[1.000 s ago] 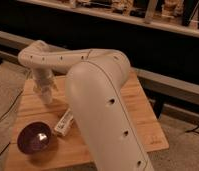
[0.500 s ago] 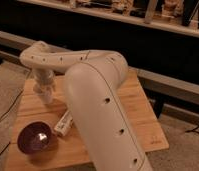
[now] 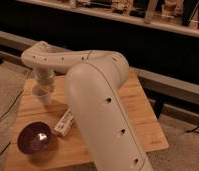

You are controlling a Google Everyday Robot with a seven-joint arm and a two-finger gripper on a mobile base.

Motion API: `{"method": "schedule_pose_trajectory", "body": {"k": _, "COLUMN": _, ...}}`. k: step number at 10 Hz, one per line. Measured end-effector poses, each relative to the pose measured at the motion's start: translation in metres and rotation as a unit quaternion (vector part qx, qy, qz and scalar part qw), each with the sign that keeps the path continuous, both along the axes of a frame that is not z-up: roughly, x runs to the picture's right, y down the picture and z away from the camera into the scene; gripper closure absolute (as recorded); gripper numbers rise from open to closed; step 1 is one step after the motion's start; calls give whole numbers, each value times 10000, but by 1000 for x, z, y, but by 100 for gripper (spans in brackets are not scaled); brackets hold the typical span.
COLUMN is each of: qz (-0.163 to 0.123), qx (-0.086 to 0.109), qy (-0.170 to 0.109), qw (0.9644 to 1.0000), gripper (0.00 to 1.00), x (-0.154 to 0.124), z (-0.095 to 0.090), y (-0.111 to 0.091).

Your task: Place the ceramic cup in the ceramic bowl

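Little has moved since half a second ago: the arm (image 3: 100,100) keeps the same bend, and the gripper (image 3: 42,88) has stayed over the same spot of the wooden table (image 3: 140,112), at about 10 o'clock from the table's middle.

The gripper points straight down from its ribbed white wrist. The ceramic cup (image 3: 44,97) sits right under it, touching it, rim upward. The gripper is shut, but whether it truly has hold of the cup cannot be told, because its tip merges with the cup's white body. Whether the cup stands on the wood or hangs just clear of it cannot be told either.

The ceramic bowl (image 3: 35,140) sits upright at about 7 o'clock on the table, near the front left corner. It is dark purple and glossy, with a bright glint inside, and lies at 6 o'clock from the cup, well apart from it.

A white bottle (image 3: 64,123) with a printed label lies on its side at the bowl's 2 o'clock, just beside it, partly hidden by the arm's thick forward link. That link crosses the table's middle up to an elbow near 12 o'clock, and a thinner link then reaches toward 9 o'clock to the wrist. A dark cable (image 3: 8,108) trails over the floor off the table's 9 o'clock edge.
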State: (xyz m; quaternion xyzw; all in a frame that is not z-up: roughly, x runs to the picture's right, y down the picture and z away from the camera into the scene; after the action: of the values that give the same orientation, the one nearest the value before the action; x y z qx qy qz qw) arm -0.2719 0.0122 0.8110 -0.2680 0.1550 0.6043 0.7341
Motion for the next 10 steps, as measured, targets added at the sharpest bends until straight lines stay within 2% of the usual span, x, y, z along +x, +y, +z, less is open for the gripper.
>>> {"method": "schedule_pose_trajectory", "body": {"k": 2, "qz": -13, "qx": -54, "qy": -47, "qw": 10000, "gripper": 100, "x": 1, "z": -6, "y": 0}}
{"method": "schedule_pose_trajectory", "body": {"k": 5, "qz": -94, "qx": -107, "qy": -192, "qw": 9997, "gripper": 100, "x": 6, "z": -29, "y": -8}}
{"method": "schedule_pose_trajectory", "body": {"k": 8, "qz": -318, "qx": -252, "qy": -360, "qw": 9985, "gripper": 100, "x": 19, "z": -72, "y": -11}}
{"method": "schedule_pose_trajectory", "body": {"k": 10, "qz": -433, "qx": -404, "qy": -596, "qw": 9965, "gripper": 100, "x": 28, "z": -110, "y": -6}}
